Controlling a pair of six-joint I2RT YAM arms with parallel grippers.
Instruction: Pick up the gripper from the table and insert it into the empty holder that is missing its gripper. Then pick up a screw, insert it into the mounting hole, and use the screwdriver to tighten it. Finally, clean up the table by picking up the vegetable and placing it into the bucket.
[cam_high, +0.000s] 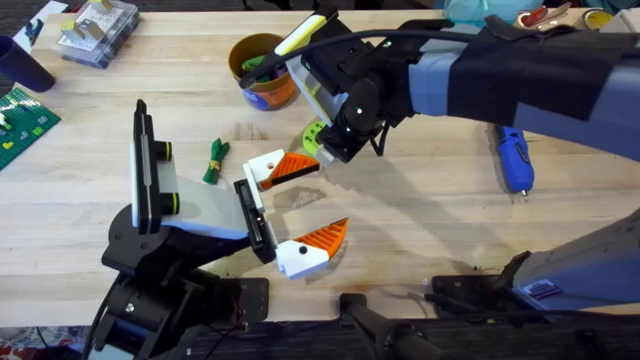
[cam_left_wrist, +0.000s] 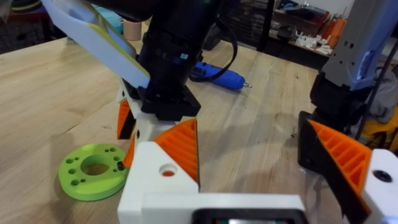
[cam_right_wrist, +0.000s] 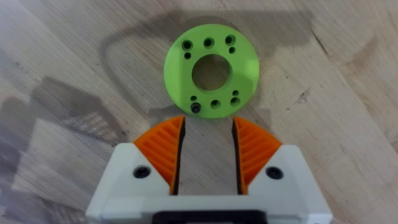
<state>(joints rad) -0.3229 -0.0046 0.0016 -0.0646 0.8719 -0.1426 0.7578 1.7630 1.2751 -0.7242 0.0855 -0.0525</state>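
the right claw (cam_right_wrist: 208, 124) hangs just over a green disc (cam_right_wrist: 242, 68), its two ribbed orange pads (cam_right_wrist: 163, 149) set narrow with a slim gap and nothing between them. the disc is flat smooth plastic, a ring drilled with small holes, and a dark screw (cam_right_wrist: 196, 107) sits in the hole closest to the pads; i judge the claw is lined up there to pinch it out.

the left claw (cam_high: 330, 195) lies low on the table, spread wide and empty, likely held still as the thing being worked on. its far white finger (cam_high: 285, 168), a blocky shape with an orange wedge tip, looks seated on the narrow black bar (cam_high: 255, 215). in the left wrist view that finger's mounting hole (cam_left_wrist: 168, 169) seems open, so the screw step appears to be in hand.

the stubby blue screwdriver (cam_high: 515, 158) rests on bare pale wood, well right of the disc. the leafy green vegetable (cam_high: 215, 160) lies left of the far finger. the round orange bucket (cam_high: 262, 75) stands beyond them, near the far edge.
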